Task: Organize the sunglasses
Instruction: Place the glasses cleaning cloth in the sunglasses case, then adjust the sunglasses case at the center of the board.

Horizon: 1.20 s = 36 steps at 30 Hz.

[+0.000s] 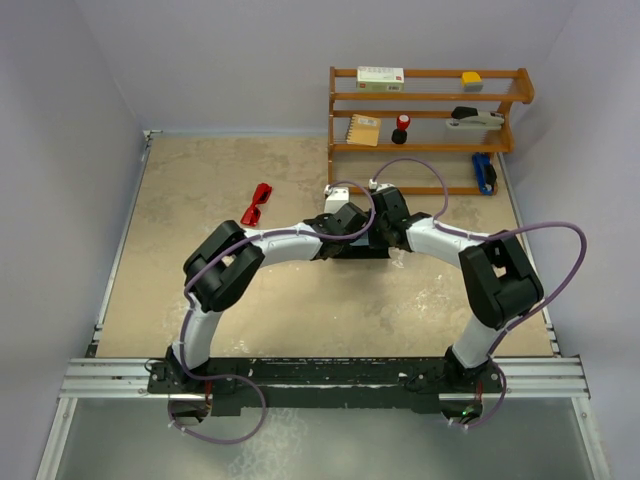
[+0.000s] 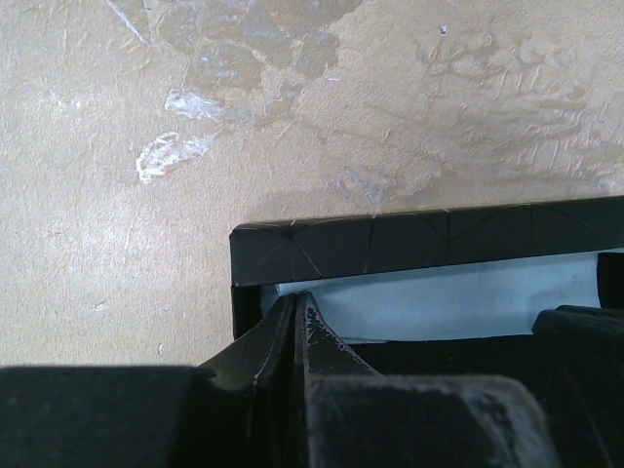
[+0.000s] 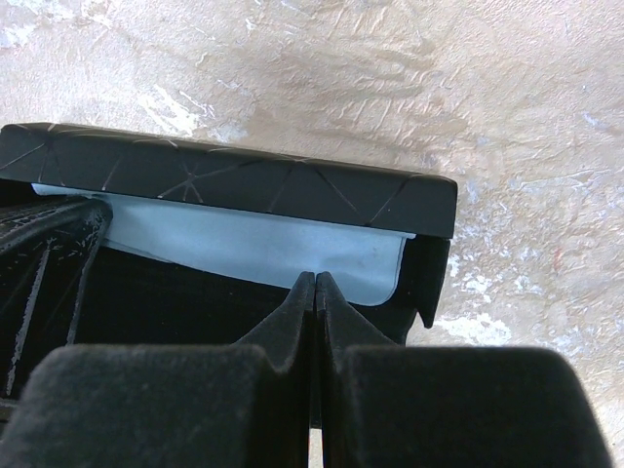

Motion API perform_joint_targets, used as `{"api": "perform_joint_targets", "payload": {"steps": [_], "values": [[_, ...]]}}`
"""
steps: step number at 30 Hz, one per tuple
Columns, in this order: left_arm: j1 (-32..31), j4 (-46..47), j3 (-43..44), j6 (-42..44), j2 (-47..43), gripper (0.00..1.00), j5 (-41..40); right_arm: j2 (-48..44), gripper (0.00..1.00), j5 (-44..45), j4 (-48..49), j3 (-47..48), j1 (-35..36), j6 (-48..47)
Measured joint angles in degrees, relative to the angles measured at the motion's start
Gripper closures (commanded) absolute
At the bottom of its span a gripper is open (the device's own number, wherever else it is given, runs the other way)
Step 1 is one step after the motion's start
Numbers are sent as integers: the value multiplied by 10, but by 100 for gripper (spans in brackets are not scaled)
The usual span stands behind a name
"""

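**Near edge.** Grey metal mounting rail (image 1: 320, 375) carrying both arm bases. Black-and-white left arm (image 1: 225, 265) and black-and-white right arm (image 1: 495, 275) bend inward and meet over the middle of the beige textured tabletop (image 1: 200, 310).

**Middle.** Black oblong case (image 3: 244, 180), lid raised, with faint crossing lines scored on its surface. It lies under the two wrists. Light blue cloth (image 3: 244, 244) is spread inside it, against the raised lid.
- Left jaws: pressed together with nothing seen between them. Their tips sit at the case's left corner, at the edge of the cloth.
- Right jaws: pressed together with nothing seen between them. Their tips sit over the cloth, near the case's right end.
- Whether either pair of tips actually touches the cloth cannot be told from these angles.

**Middle, left and a little farther.** Small bright red plastic sunglasses (image 1: 257, 204) lie on the bare tabletop, well apart from the case and from both jaws.

**Far right.** Brown wooden tiered shelf rack (image 1: 430, 97) stands against the back wall.
- Top tier: white carton (image 1: 380, 78).
- Middle tier: yellow spiral notebook (image 1: 363, 130), with a small red-and-black item (image 1: 401, 127) just to its right.
- Lowest tier, right end: blue object (image 1: 484, 172), possibly a tool, too small to identify.
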Motion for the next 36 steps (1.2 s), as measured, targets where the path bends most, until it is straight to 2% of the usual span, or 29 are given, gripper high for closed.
{"api": "perform_joint_targets", "payload": {"steps": [6,15,22,27,36], "values": [[0,-8,5,3,-1,100,0,-2,100,0,3,-1,0,0],[0,-82,58,33,-49,100,0,-47,100,0,3,-6,0,2],[37,-61,69,50,-97,100,30,-104,100,1,-1,-25,0,12],[63,-54,82,69,-62,100,42,-143,100,4,-17,-59,0,28],[60,-44,116,97,20,100,75,-165,100,15,-45,-122,0,68]]}}
